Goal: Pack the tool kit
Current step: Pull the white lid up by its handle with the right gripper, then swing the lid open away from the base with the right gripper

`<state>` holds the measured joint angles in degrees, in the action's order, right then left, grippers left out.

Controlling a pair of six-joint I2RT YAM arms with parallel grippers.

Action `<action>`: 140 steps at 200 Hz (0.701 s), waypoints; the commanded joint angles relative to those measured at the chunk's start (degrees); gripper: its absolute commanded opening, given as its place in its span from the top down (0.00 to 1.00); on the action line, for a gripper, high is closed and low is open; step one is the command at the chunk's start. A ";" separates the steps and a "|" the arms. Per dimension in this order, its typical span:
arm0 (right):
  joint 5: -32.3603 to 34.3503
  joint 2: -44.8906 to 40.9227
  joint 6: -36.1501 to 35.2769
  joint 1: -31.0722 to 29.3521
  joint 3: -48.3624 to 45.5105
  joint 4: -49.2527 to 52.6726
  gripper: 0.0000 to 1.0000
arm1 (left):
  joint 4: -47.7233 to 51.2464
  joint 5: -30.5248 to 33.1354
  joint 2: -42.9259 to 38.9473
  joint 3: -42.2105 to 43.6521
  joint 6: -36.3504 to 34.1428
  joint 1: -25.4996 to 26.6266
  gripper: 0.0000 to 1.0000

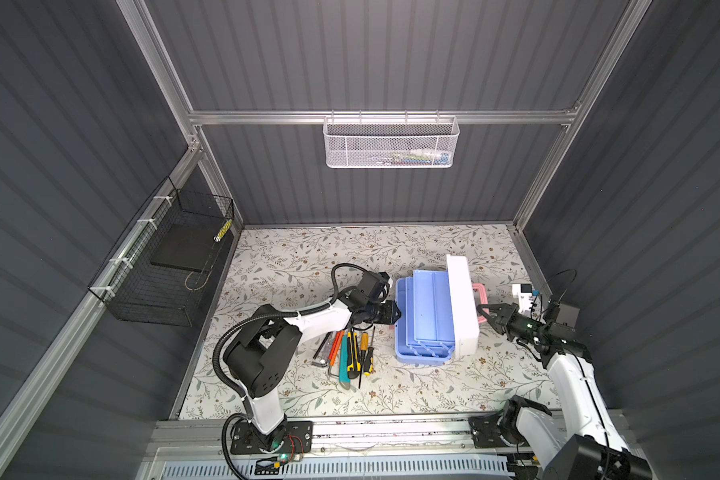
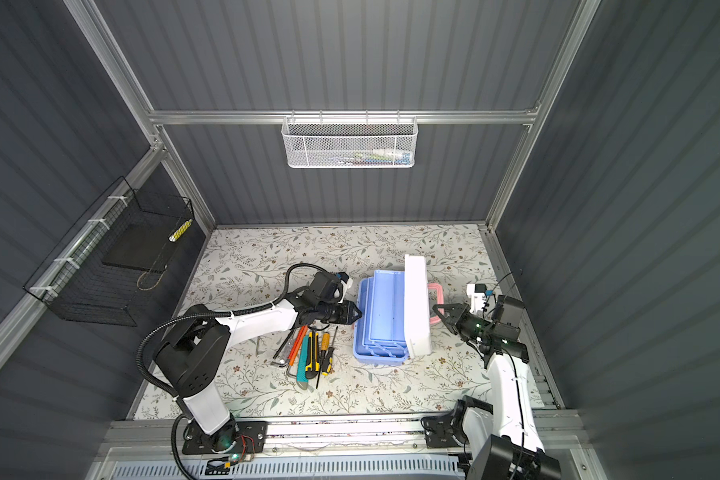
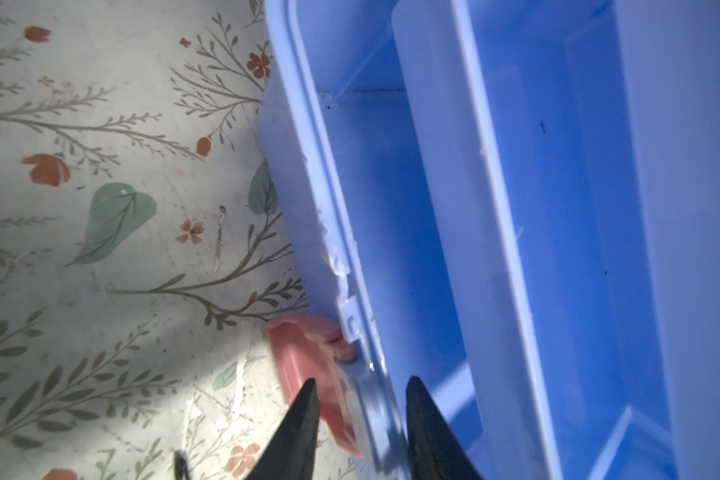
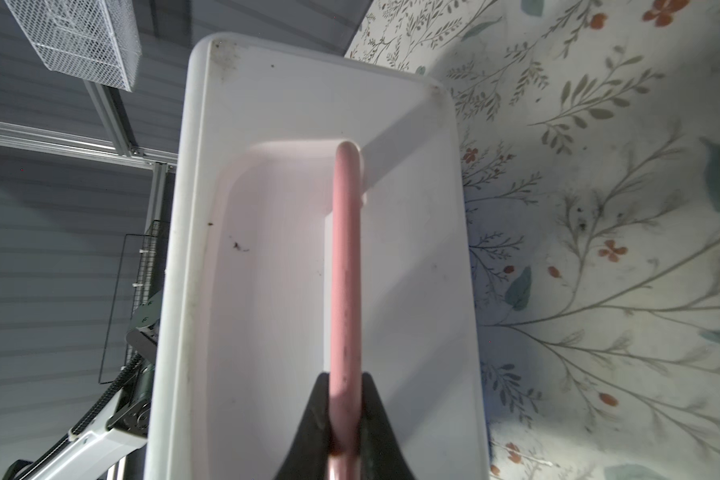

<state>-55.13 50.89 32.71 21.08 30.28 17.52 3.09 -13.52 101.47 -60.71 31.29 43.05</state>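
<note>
Robot lab cell, dark grey ribbed wall panels (image 1: 371,54) on silver aluminium frame (image 1: 383,117), floral-print tabletop (image 1: 308,257), white mesh basket (image 1: 391,145) at 12 o'clock, white robot arms (image 1: 267,409) bolted at 6 o'clock

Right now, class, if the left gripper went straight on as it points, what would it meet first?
Probably the base's rim, beside the latch: the left gripper straddles that rim with its fingers, so it is closest.

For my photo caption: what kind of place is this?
Likely a robot test booth: grey ribbed walls in an aluminium frame, with a left arm and right arm bolted to a rail.
</note>
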 commanded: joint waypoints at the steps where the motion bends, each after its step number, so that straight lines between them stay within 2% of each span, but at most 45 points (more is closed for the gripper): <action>1: 7.45 -2.11 -4.19 0.59 2.30 7.72 0.77 | 1.92 1.48 0.55 2.10 0.59 -0.51 0.65; 53: 9.05 -4.31 -4.19 1.06 3.42 9.68 0.69 | 1.56 0.57 1.20 1.91 0.85 -0.53 0.68; 95: 10.04 -6.33 -3.42 2.02 5.86 12.88 0.59 | -0.27 0.07 0.58 3.08 1.47 -0.53 0.70; 140: 13.92 -9.42 -3.53 2.07 8.76 16.15 0.58 | -3.55 -0.82 0.66 4.17 2.24 -0.52 0.72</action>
<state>-44.07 43.03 29.82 22.96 36.07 30.22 -1.83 -14.87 101.47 -58.57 33.06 43.05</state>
